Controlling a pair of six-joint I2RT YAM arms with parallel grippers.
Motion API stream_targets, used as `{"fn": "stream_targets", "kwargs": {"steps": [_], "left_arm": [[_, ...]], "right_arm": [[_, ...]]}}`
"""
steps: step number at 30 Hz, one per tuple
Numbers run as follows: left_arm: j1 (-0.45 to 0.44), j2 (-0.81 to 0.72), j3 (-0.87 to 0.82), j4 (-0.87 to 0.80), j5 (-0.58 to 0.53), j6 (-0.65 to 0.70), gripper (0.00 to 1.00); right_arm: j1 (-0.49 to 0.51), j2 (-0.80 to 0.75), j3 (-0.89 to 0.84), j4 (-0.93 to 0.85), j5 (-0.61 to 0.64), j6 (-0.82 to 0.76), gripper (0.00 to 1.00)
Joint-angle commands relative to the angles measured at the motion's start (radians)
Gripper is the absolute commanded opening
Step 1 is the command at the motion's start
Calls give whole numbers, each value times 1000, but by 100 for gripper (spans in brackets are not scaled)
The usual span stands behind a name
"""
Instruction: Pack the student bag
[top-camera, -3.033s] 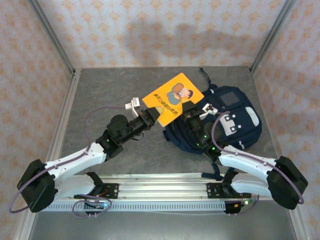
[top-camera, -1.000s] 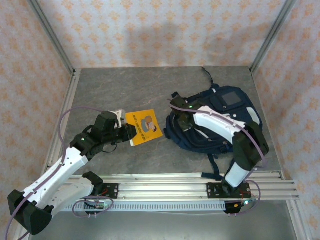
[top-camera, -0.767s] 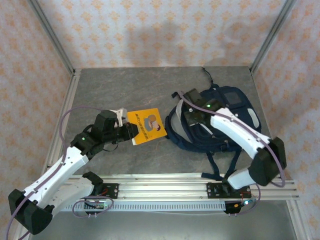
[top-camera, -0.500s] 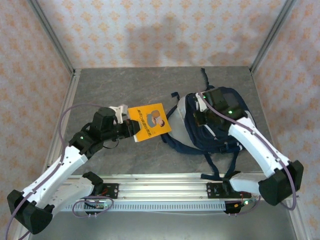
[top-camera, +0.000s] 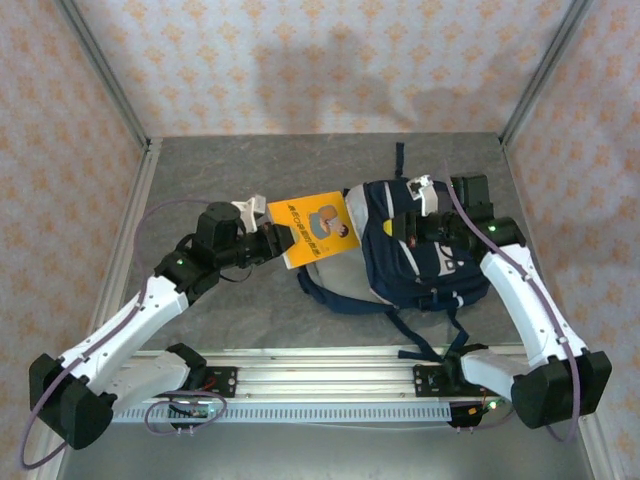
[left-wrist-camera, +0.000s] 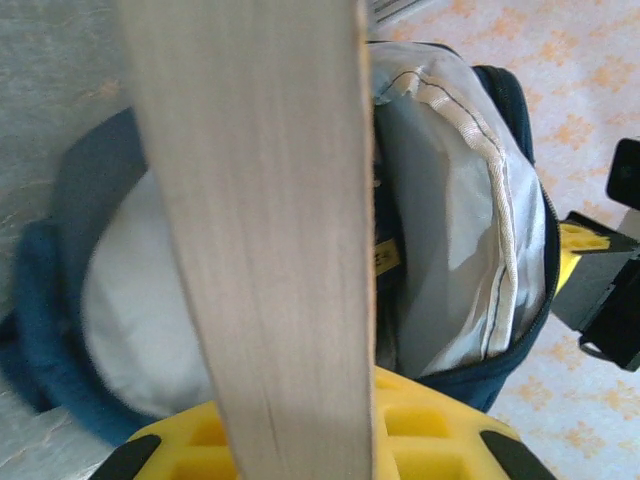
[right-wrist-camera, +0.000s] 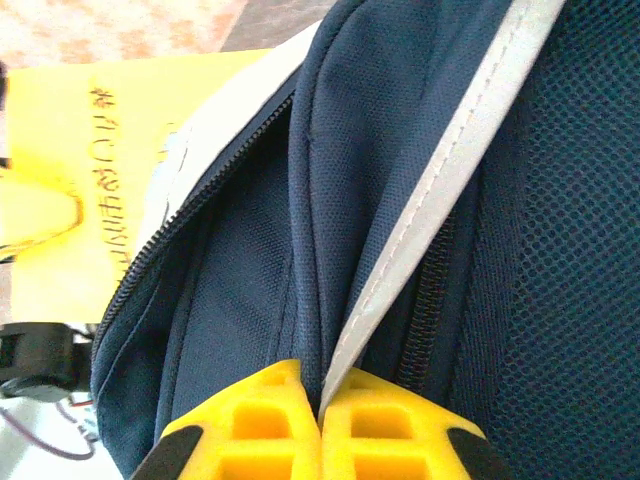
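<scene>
The student bag is a navy backpack at the table's right centre, its mouth gaping leftward with pale lining showing. My right gripper is shut on the bag's thin light stripe and holds the top edge up. My left gripper is shut on an orange picture book, whose page edge runs between the yellow fingers. The book's far corner sits at the bag's mouth, and its cover shows beside the zip.
Dark bag straps trail over the grey tabletop toward the front rail. Patterned walls and metal frame posts close in the back and sides. Bare table lies at the back left.
My right gripper has dragged the bag's top edge rightward, opening the mouth. My left gripper has carried the book down and left to the opening.
</scene>
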Motion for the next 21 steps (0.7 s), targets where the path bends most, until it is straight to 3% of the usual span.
{"fn": "stream_targets", "kwargs": {"steps": [1,13,21], "left_arm": [[9,3,3,191,42,-49,0],[-1,172,-30,432,112,-195,0],[-94,272,-14,506,83,-226,0]], "right_arm": [[-15,-1,85,164,-218,32,0],[-43,24,90,252,-272,115,0],[-44,29,76,289,-258,142,0]]}}
